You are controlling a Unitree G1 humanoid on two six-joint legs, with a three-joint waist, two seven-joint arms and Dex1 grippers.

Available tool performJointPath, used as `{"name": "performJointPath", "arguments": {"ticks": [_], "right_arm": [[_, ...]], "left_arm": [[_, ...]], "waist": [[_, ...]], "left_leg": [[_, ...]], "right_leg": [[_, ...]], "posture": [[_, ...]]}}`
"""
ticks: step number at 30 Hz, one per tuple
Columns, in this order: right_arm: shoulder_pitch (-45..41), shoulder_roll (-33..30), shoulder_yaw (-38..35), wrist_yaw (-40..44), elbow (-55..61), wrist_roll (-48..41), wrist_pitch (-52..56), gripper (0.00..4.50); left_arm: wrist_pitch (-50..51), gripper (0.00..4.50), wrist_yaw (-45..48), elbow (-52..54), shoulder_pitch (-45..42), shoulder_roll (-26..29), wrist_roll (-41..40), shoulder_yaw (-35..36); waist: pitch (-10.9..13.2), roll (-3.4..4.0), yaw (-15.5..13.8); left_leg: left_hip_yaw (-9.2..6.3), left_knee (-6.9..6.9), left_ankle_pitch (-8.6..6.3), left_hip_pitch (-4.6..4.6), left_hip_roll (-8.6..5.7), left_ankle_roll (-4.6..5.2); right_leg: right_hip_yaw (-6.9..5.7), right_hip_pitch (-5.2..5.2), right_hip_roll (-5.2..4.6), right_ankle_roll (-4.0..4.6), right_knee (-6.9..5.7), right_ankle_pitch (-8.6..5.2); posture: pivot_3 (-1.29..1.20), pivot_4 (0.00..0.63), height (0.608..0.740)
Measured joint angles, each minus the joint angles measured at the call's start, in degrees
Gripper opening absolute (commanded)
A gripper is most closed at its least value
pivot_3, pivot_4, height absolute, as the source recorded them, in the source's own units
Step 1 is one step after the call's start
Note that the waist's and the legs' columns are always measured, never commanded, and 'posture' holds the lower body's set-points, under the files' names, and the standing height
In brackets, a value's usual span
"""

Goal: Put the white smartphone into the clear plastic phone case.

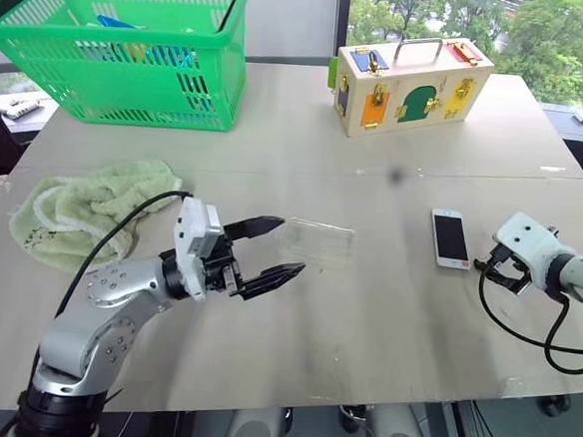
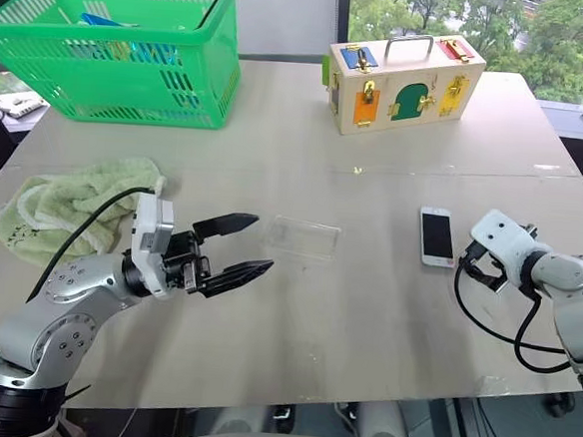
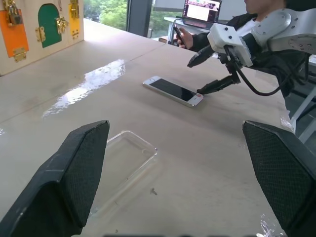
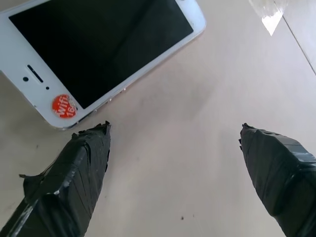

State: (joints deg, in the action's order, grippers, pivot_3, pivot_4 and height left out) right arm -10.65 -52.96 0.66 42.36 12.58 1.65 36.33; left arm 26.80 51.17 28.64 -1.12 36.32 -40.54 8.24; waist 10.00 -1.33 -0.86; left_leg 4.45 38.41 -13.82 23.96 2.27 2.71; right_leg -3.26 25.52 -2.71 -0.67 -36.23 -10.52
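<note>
White smartphone (image 1: pixel 450 238) lying flat, screen up, on table (image 1: pixel 385 315), right of middle. Clear plastic phone case (image 1: pixel 316 242) lying empty left of it, well apart. Right gripper (image 3: pixel 206 71) hovering just beside phone's near end, fingers spread, grasping nothing. Left gripper (image 1: pixel 274 249) hanging just beside case, jaws spread, grasping nothing.

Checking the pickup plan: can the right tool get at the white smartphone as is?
Probably yes. The right tool is open beside the white smartphone, which lies flat on the table with nothing between them.
</note>
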Motion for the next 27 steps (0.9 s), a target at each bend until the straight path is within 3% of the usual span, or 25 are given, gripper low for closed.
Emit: {"name": "performJointPath", "arguments": {"ticks": [6,12,17,19,22,27], "right_arm": [[-1.3,4.5,1.1,1.7,3.0,-3.1,2.1,4.47],[-7.9,13.2,9.9,3.6,4.3,-5.0,-2.8,4.47],[-12.3,16.0,11.4,3.9,1.4,-5.1,-6.3,4.47],[-12.9,14.6,11.3,6.5,0.7,-6.6,-6.7,4.47],[-13.0,7.6,10.5,13.9,-0.6,-8.4,-10.2,4.47],[-19.4,-0.3,12.1,25.7,-12.5,-6.2,-23.4,4.47]], "left_arm": [[-0.2,4.50,0.2,0.0,0.0,0.0,0.0,0.1],[-0.4,4.50,0.2,-0.1,0.0,0.0,0.1,0.0],[-0.8,4.50,0.0,-0.1,0.1,0.0,0.5,0.1],[-0.9,4.50,0.0,-0.1,0.4,0.2,0.5,0.2],[-1.0,4.50,0.0,-0.1,1.4,0.4,0.5,0.6],[-1.2,4.50,0.1,-0.2,1.0,0.4,0.6,0.3]], "waist": [[0.0,-0.04,0.5],[0.0,-0.02,0.9],[0.0,-0.03,0.3],[0.0,-0.02,0.0],[0.0,-0.02,-0.2],[0.0,-0.01,0.4]], "left_leg": [[0.06,0.00,0.00,-0.08,0.03,0.00],[0.08,0.07,0.00,-0.14,0.03,0.00],[0.13,0.12,0.00,-0.10,0.00,0.00],[0.13,0.11,0.00,-0.08,0.00,0.00],[0.15,0.11,0.00,-0.06,-0.04,0.01],[0.24,0.12,0.00,-0.22,-0.02,0.01]], "right_leg": [[0.07,0.02,0.07,0.00,-0.10,0.00],[0.11,0.06,0.03,0.01,-0.31,-0.01],[0.13,0.05,-0.01,0.01,-0.30,-0.01],[0.12,0.05,-0.03,0.01,-0.29,-0.01],[0.13,0.04,-0.07,0.01,-0.25,-0.01],[0.21,0.05,0.00,0.01,-0.32,0.00]], "posture": [[0.00,0.150,0.740],[0.00,0.150,0.740],[0.00,0.150,0.740],[0.00,0.150,0.740],[0.00,0.150,0.740],[0.00,0.150,0.740]]}}
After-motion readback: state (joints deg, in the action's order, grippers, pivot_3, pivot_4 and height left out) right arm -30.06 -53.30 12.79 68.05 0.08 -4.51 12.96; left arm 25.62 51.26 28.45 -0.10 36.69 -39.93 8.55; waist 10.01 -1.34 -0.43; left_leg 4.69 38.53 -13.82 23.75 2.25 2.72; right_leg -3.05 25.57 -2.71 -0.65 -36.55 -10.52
